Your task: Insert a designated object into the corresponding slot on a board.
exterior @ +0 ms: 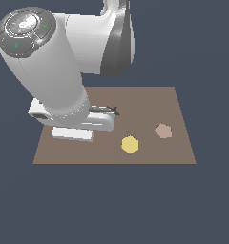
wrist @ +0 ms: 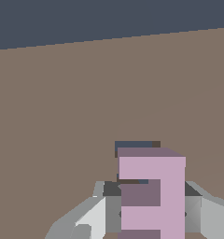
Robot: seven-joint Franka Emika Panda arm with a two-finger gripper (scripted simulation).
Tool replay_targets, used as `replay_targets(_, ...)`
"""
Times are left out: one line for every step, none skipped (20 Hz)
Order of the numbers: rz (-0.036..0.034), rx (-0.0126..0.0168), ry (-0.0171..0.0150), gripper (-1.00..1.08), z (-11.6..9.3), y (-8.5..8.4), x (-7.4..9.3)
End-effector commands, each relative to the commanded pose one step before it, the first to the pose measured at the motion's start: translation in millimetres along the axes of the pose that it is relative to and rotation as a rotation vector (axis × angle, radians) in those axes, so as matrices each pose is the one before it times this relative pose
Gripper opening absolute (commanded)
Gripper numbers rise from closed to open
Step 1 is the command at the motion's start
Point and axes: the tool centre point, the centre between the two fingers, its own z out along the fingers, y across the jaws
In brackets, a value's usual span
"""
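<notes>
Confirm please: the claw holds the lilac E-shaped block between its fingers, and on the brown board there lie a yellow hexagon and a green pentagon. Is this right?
One detail is wrong: the pentagon is tan-pink, not green, as the exterior view shows. The rest stands: the claw holds the lilac E-shaped block between its fingers in the wrist view, and the yellow hexagon lies on the brown board.

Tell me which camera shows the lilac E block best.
The wrist view: the lilac E block fills the foreground between the gripper fingers, its E shape plain, with a dark recess just beyond it. In the exterior view the arm hides the block completely.
</notes>
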Motion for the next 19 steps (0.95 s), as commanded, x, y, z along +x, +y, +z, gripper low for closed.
replay_targets(-0.00467, 0.00012, 0.00015, -1.0, -0.15, 0.14, 1.37)
replay_targets(0.00276, -0.0001, -0.00016, -1.0, 0.14, -0.09, -0.84)
replay_targets(0.0, 0.0, 0.0, -1.0, 0.41, 0.07, 0.04)
replay_targets(0.0, 0.0, 0.0, -1.0, 1.22, 0.22, 0.11)
replay_targets(-0.00115, 0.00032, 0.00004, -1.0, 2.02, -0.39, 0.21)
replay_targets(-0.00067, 0.00018, 0.00002, -1.0, 2.63, 0.04, 0.24)
replay_targets(-0.00067, 0.00018, 0.00002, -1.0, 2.03, -0.07, 0.18)
replay_targets(-0.00067, 0.00018, 0.00002, -1.0, 1.21, -0.22, 0.11)
replay_targets(0.0, 0.0, 0.0, -1.0, 0.41, 0.07, 0.03)
replay_targets(0.0, 0.0, 0.0, 1.0, 0.0, 0.0, 0.0)
replay_targets(0.0, 0.0, 0.0, 1.0, 0.0, 0.0, 0.0)
replay_targets(0.0, 0.0, 0.0, 1.0, 0.0, 0.0, 0.0)
replay_targets(0.0, 0.0, 0.0, 1.0, 0.0, 0.0, 0.0)
replay_targets(0.0, 0.0, 0.0, 1.0, 0.0, 0.0, 0.0)
replay_targets(0.0, 0.0, 0.0, 1.0, 0.0, 0.0, 0.0)
replay_targets(0.0, 0.0, 0.0, 1.0, 0.0, 0.0, 0.0)
replay_targets(0.0, 0.0, 0.0, 1.0, 0.0, 0.0, 0.0)
replay_targets(0.0, 0.0, 0.0, 1.0, 0.0, 0.0, 0.0)
replay_targets(0.0, 0.0, 0.0, 1.0, 0.0, 0.0, 0.0)
